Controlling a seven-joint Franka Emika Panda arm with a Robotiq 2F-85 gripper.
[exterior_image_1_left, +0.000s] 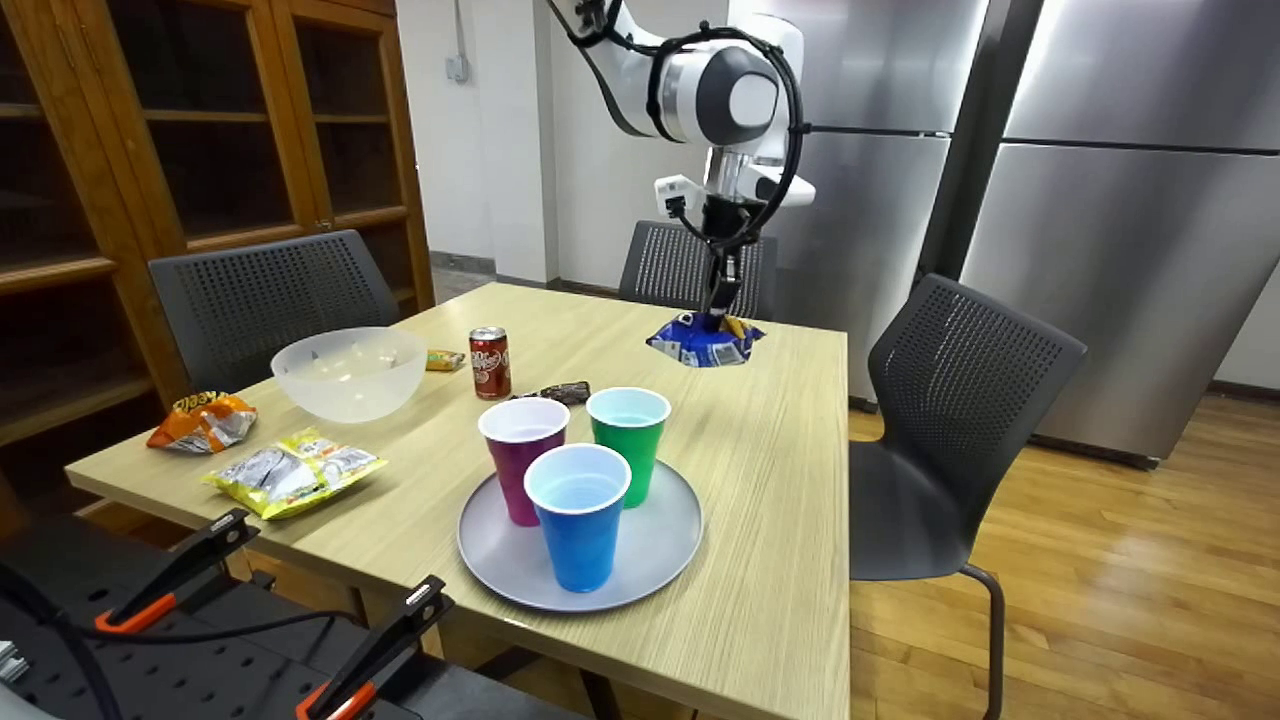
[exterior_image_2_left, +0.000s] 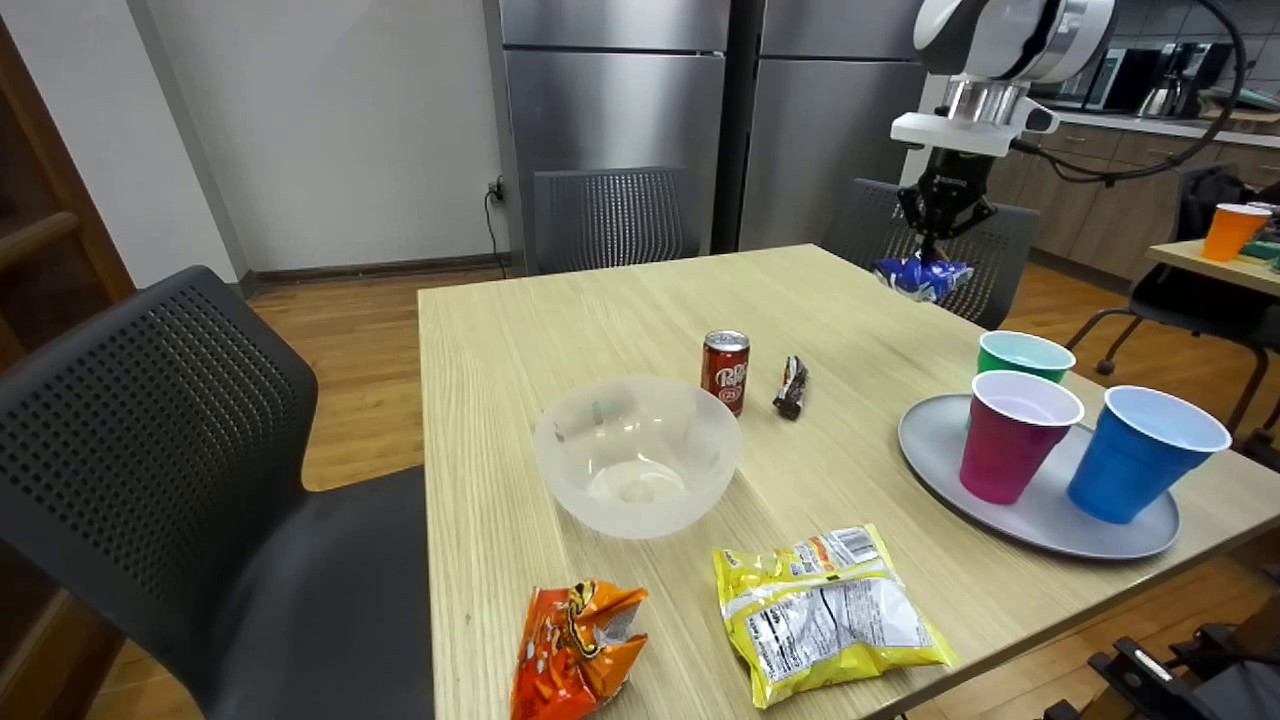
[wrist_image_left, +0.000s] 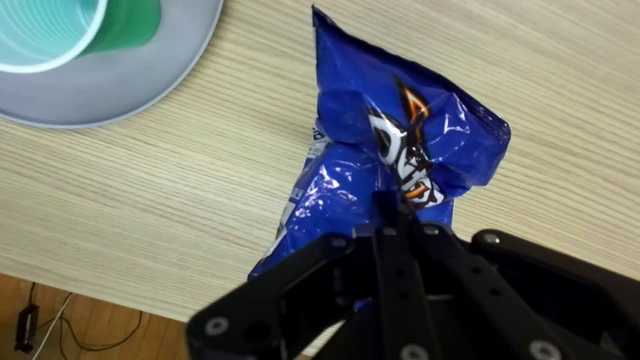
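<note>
Wrist view: the crumpled blue bag (wrist_image_left: 357, 165) spans the middle of the frame, printed face toward the camera; the black gripper (wrist_image_left: 397, 212) comes in from the bottom edge and hides the bag's lower part;
Jaws: drawn together, with only foil between them; they pinch the blue bag about its middle, and the wrapper puckers toward the grip;
Blue bag (exterior_image_1_left: 690, 348): right of centre in an exterior view, raised above the far part of the wooden table (exterior_image_1_left: 780, 500); at upper right in an exterior view, the blue bag (exterior_image_2_left: 915, 278) shows against the table's edge and a dark chair (exterior_image_2_left: 1005, 235);
Grey plate (exterior_image_1_left: 662, 545): lower centre in an exterior view; a purple cup (exterior_image_1_left: 520, 455), a green cup (exterior_image_1_left: 642, 445) and a blue cup (exterior_image_1_left: 578, 530) stand upright on it; the plate's edge and the green cup also show at upper left of the wrist view;
Soda can (exterior_image_1_left: 490, 365): upright, left of centre in an exterior view; a dark wrapped bar (exterior_image_1_left: 568, 392) lies near it, to its right;
Translucent bowl (exterior_image_1_left: 345, 398): left of the can in an exterior view, with a small packet (exterior_image_1_left: 445, 360) just beside it;
Orange bag (exterior_image_2_left: 578, 650): lower centre in an exterior view; a yellow bag (exterior_image_2_left: 835, 610) lies to its right;
Background: steel refrigerators (exterior_image_2_left: 615, 135) at the top in both exterior views.
</note>
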